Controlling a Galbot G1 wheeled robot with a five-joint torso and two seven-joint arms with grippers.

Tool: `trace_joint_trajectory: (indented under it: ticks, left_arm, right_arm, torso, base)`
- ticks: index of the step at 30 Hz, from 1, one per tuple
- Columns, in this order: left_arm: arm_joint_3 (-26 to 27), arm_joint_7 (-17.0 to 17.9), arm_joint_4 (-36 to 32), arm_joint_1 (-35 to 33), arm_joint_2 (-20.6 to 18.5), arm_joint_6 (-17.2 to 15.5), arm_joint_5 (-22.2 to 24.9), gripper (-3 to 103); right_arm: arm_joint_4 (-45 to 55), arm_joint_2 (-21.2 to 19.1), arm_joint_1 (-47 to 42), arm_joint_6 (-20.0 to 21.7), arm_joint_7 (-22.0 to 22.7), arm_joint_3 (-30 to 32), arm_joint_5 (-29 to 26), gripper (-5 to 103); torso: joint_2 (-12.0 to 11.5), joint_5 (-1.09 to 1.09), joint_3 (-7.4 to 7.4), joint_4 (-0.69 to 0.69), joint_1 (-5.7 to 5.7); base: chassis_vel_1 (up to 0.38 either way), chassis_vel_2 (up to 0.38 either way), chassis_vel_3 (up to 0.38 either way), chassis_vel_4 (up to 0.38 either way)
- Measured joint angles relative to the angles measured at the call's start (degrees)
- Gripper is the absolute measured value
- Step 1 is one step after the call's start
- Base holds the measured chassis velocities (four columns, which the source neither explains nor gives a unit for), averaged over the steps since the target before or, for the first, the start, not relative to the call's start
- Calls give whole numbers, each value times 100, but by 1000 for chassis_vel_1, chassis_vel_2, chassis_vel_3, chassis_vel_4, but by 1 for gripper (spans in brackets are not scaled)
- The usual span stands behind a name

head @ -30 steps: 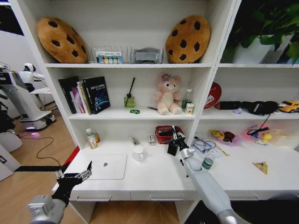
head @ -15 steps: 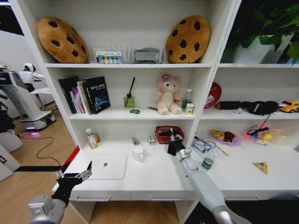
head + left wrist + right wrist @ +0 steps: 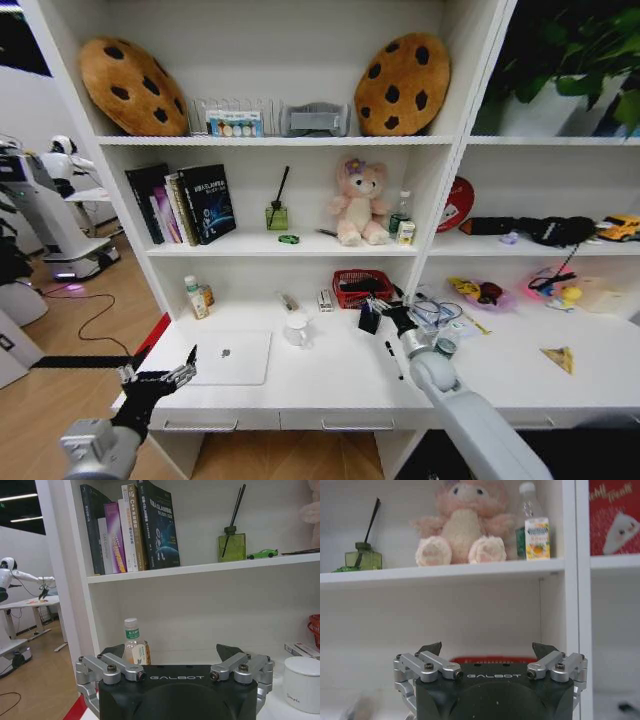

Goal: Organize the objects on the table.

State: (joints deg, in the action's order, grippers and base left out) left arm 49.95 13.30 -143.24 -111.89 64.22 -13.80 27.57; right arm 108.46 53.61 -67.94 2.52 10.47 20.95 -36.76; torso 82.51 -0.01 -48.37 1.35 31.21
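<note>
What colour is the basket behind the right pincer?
Red, clearest in the head view: the basket sits behind the right pincer.

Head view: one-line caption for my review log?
Right gripper, open and empty, hovers by the red basket over the white desk; left gripper waits open beside the laptop.

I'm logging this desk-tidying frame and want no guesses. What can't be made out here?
- Red basket: right wrist view, mostly behind the right gripper.
- White cup: left wrist view, cut by the edge.
- Pen on the table: head view, too small for detail.
</note>
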Motion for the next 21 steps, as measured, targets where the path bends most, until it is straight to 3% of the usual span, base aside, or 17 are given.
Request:
trace_joint_trajectory:
  ticks: [1, 4, 9, 14, 21]
  left_arm:
    - [0, -2, 0, 0, 0, 0, 0, 100]
    - [0, -2, -1, 0, 0, 0, 0, 100]
    - [0, -2, 0, 0, 0, 0, 0, 100]
    - [0, -2, 0, 0, 0, 0, 0, 100]
    - [0, -2, 0, 0, 0, 0, 0, 100]
  right_arm:
    - [716, -123, -768, 630, 218, 369, -623, 100]
    - [984, -101, -1364, 996, 282, 656, -925, 100]
    - [606, 15, -1623, 1271, 170, 773, -889, 100]
    - [-172, 16, -1211, 1495, -52, 675, -913, 100]
    - [-761, 15, -796, 1508, -297, 432, -850, 100]
  torso:
    - [0, -1, 0, 0, 0]
    - [0, -2, 0, 2, 0]
    - [0, 2, 0, -1, 0]
    - [-1, 1, -1, -2, 1]
    - [-2, 1, -2, 0, 1]
  base:
    - [0, 0, 0, 0]
    - [0, 0, 0, 0]
    - [0, 0, 0, 0]
    - [0, 0, 0, 0]
    - [0, 0, 0, 0]
